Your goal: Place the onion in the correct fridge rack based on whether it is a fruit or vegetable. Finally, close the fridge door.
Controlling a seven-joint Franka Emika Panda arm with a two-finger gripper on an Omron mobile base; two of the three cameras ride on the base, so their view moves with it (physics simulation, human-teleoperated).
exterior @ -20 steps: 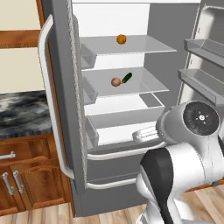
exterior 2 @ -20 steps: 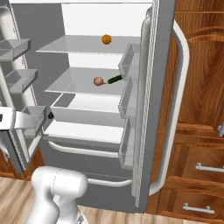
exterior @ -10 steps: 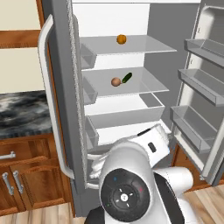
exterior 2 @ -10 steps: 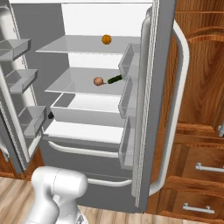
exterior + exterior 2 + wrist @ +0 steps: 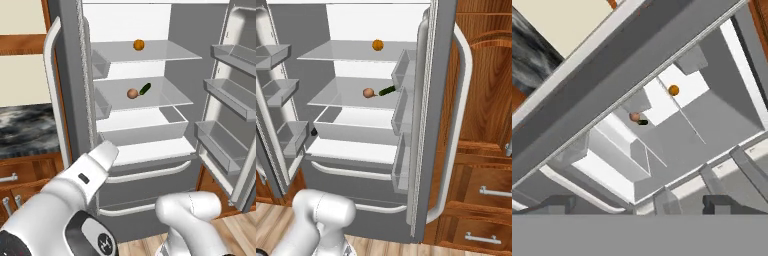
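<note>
The onion (image 5: 132,93) (image 5: 369,92), a small pinkish-brown ball, rests on the fridge rack (image 5: 165,97) (image 5: 336,95), the second shelf from the top. It sits right beside a green cucumber (image 5: 145,89) (image 5: 387,90). In the hand view the onion (image 5: 634,116) is small and far off. My gripper (image 5: 642,205) is open, its dark fingertips wide apart with nothing between them, well outside the fridge. My white arm (image 5: 85,175) crosses the lower left of the left base view, pointing at the fridge.
An orange fruit (image 5: 139,45) (image 5: 377,45) lies on the top shelf. Both fridge doors stand open: one with a long handle (image 5: 52,100) (image 5: 463,100), the other with bin racks (image 5: 227,95) (image 5: 276,90). A clear drawer (image 5: 145,130) sits below the rack. Wooden cabinets (image 5: 481,190) flank the fridge.
My arm has swung from the bin-rack door's side across to the lower left of the left base view. The onion, cucumber and orange have not moved.
</note>
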